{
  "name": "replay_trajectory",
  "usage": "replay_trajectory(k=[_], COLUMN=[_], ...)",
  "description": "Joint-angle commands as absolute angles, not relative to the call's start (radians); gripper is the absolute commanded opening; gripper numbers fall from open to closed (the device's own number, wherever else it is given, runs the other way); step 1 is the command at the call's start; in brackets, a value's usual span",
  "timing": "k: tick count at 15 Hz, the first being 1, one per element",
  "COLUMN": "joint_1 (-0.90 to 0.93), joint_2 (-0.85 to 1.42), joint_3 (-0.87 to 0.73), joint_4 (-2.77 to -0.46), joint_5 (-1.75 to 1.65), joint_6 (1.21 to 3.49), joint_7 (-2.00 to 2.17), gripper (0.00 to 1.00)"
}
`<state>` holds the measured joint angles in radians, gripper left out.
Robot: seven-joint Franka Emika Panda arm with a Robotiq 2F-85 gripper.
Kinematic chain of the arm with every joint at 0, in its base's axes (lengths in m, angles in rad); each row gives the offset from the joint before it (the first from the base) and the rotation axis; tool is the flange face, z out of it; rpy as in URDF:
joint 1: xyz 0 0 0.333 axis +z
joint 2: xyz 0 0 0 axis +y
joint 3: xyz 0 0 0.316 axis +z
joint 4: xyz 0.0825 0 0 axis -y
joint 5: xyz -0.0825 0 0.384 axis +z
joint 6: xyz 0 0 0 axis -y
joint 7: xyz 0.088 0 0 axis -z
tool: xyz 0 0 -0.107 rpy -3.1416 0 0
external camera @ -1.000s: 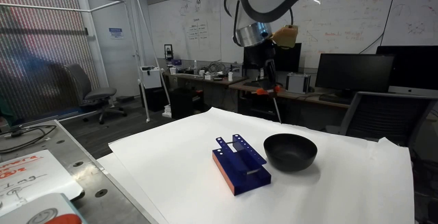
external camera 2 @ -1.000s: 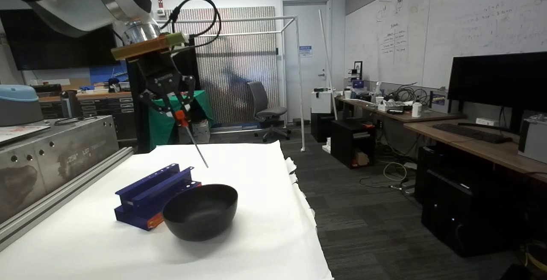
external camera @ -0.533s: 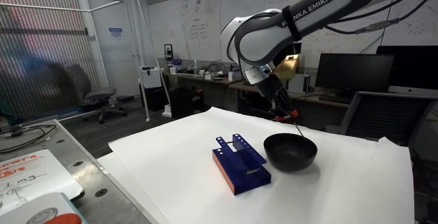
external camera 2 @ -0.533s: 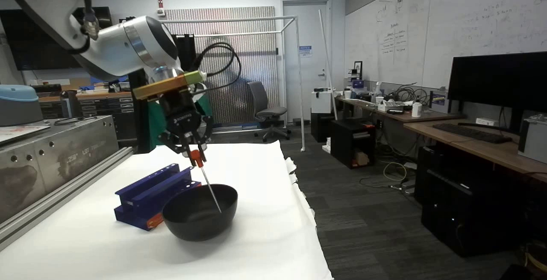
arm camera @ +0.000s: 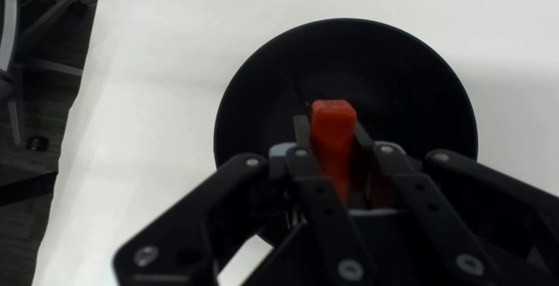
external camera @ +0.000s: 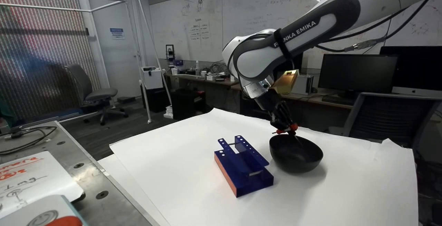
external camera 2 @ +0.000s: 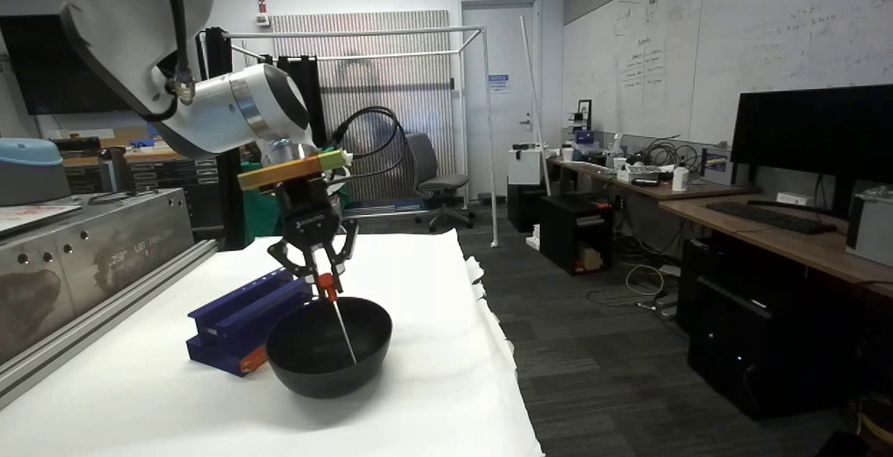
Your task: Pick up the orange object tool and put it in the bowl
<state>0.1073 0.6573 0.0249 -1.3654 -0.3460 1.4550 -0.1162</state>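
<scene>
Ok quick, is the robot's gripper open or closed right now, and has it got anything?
Gripper: closed, holding the orange tool over the bowl.

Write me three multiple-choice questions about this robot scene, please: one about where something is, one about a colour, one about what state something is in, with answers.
1. Where is the thin shaft of the tool, relative to the bowl?
A) Wholly above it
B) Reaching down into it
C) Lying flat beside it

2. What is the main colour of the rack beside the bowl?
A) Green
B) White
C) Dark blue

3. How is the gripper?
A) Closed on the tool's handle
B) Wide open, holding nothing
C) Fully shut, holding nothing

Right letters:
1: B, as an exterior view shows it sloping down inside the bowl.
2: C, as it looks mostly dark blue in both exterior views.
3: A, as in the wrist view the orange-red handle sits between the fingers.
</scene>
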Motion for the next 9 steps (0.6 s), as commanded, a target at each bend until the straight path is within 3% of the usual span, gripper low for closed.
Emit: replay_trajectory(k=[1, 8, 9], joint_1=[0.099, 0.069, 0.062], joint_2=[0.698, 0.699, 0.694], joint_3=[0.031, 0.033, 0.035], joint_4=[-1.289, -1.279, -1.282], joint_5=[-0.317, -0.279, -0.273], joint_6=[1.407, 1.376, 1.373], joint_7=[-0.152, -0.210, -0.226], gripper=[0.47, 0.98, 1.00])
